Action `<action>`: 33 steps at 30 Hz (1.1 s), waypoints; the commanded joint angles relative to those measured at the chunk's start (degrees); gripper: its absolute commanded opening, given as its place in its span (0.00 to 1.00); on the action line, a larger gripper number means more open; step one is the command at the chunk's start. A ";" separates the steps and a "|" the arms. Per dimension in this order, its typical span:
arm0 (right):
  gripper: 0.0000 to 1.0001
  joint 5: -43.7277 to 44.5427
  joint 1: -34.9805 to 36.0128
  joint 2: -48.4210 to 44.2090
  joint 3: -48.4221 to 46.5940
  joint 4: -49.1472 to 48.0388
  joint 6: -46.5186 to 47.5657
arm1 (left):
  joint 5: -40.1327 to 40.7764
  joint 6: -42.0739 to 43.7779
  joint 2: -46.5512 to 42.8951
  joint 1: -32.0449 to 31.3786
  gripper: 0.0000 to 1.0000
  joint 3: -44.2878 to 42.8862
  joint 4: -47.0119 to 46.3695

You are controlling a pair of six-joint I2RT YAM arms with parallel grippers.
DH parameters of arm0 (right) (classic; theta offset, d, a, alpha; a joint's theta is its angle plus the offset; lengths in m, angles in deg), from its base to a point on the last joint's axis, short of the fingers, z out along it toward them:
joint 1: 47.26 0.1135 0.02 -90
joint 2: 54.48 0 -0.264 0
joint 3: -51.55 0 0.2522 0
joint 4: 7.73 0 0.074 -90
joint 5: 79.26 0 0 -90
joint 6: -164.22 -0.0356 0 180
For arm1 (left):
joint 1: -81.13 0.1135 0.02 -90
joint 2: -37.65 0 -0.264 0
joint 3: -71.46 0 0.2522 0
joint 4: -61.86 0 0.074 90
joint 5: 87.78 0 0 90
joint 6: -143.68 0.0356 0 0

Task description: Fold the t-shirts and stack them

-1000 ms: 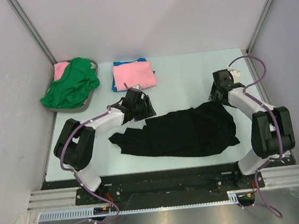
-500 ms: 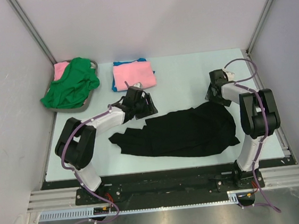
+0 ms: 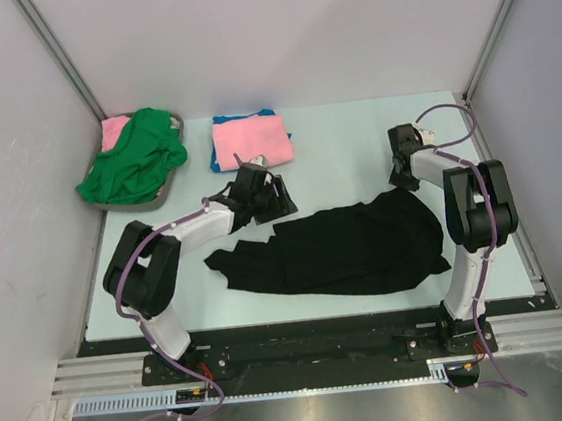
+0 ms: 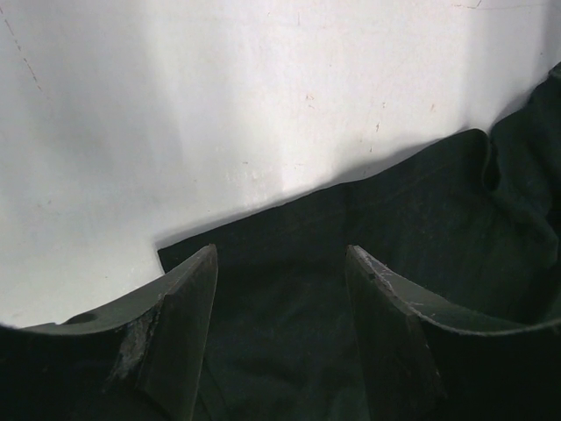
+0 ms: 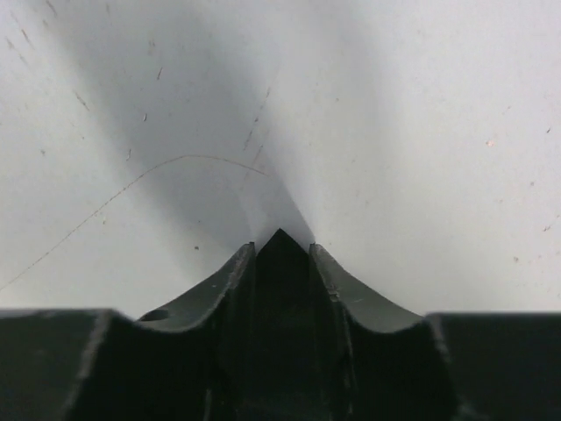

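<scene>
Spanning the bench (image 3: 344, 143) left to right, the black t-shirt (image 3: 345, 249) lies with its long axis across both arms, and you have one end effector at each far corner. The left end effector (image 3: 268, 200) hangs with fingers apart and nothing gripped, cloth under the tips and the far-left hem just beyond them, while the right end effector (image 3: 400, 173) is closing onto a peak of the far-right corner. Both forearms reach low over the bench; in my judgement your left must close on that hem before any fold.
</scene>
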State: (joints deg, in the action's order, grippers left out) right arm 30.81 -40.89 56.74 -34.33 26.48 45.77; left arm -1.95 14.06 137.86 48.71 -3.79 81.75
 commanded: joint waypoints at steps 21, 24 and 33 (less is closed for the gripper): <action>0.00 -1.64 6.81 -32.19 -13.38 13.90 5.32 | 0.46 0.68 -17.57 0.87 0.67 2.87 4.59; 0.00 4.33 11.20 -37.90 -20.33 19.36 8.05 | 1.44 0.07 -22.41 0.96 0.68 4.62 5.29; 0.00 9.72 12.26 -50.57 -21.49 26.92 7.79 | 3.20 -1.52 -31.82 1.05 0.69 8.67 6.96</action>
State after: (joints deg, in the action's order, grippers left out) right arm 36.50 -28.21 7.76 -57.10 47.59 52.38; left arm -0.39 13.65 109.20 49.45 3.24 87.02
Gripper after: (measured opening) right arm 0.019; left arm 0.689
